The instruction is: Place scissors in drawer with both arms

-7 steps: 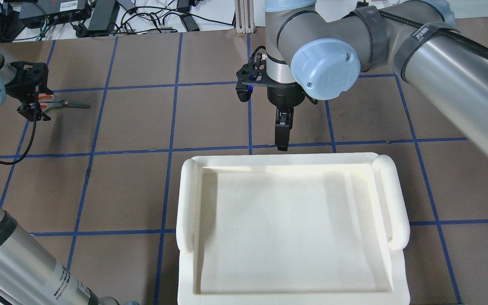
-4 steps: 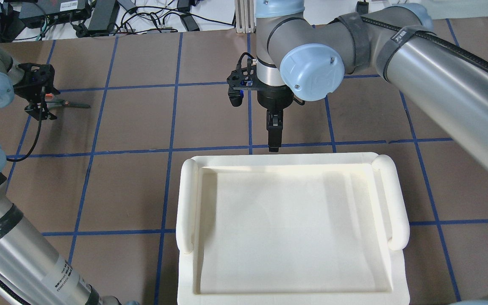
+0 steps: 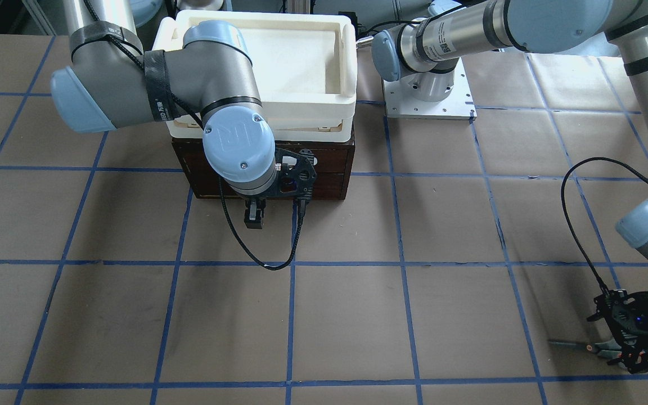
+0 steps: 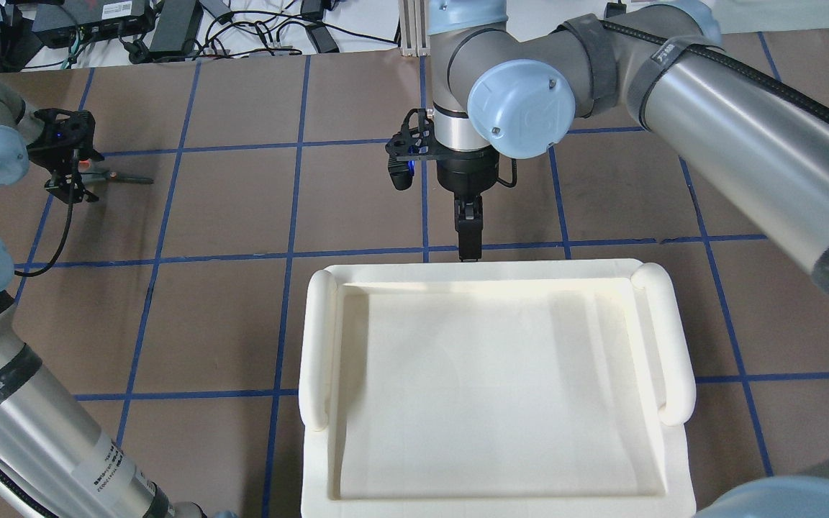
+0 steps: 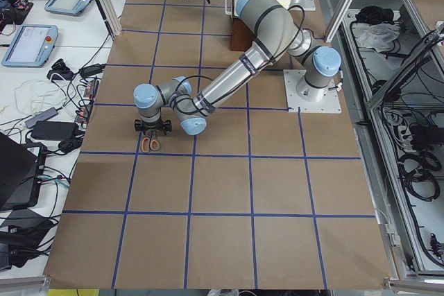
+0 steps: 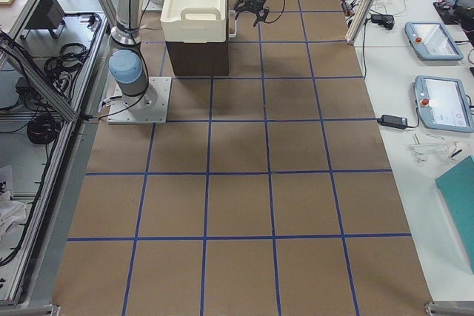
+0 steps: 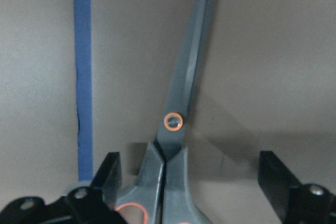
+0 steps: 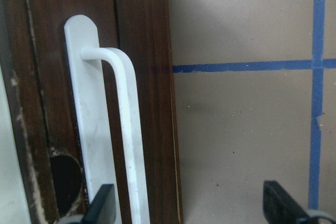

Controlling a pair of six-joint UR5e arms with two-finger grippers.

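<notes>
Two jobs ran side by side here, and we read both as the last line-up before a grip.

At the left hand (image 7: 190,182), the fingers (image 7: 107,174) stood wide apart with nothing in them, straddling the scissors (image 7: 181,114). The grey handles sat between the fingers, nearer one than the other. The shut blades ran straight out ahead of the hand, flat on the tabletop (image 7: 273,51). To do this well, we thought, the hand needed to shift sideways until the handles were centred. It then had to drop low and pinch just behind the pivot, so the pair would not swing.

The right hand (image 8: 191,205) was open too, and empty, nosed up to the drawer (image 8: 149,66). The white bar handle (image 8: 126,129) lay just inside one finger (image 8: 102,208), while the other hung well out over bare tabletop. We judged that off-centre: closing like that would leave one finger doing all the pushing. Better to slide across, get the bar squarely between the fingers and clamp. The pull should then go straight out and gently, since a cream tray (image 4: 458,270) rested right above the drawer.

The drawer looked shut. The scissors lay well apart from it, far off to the side of the right hand, so opening had to come before any carry.
</notes>
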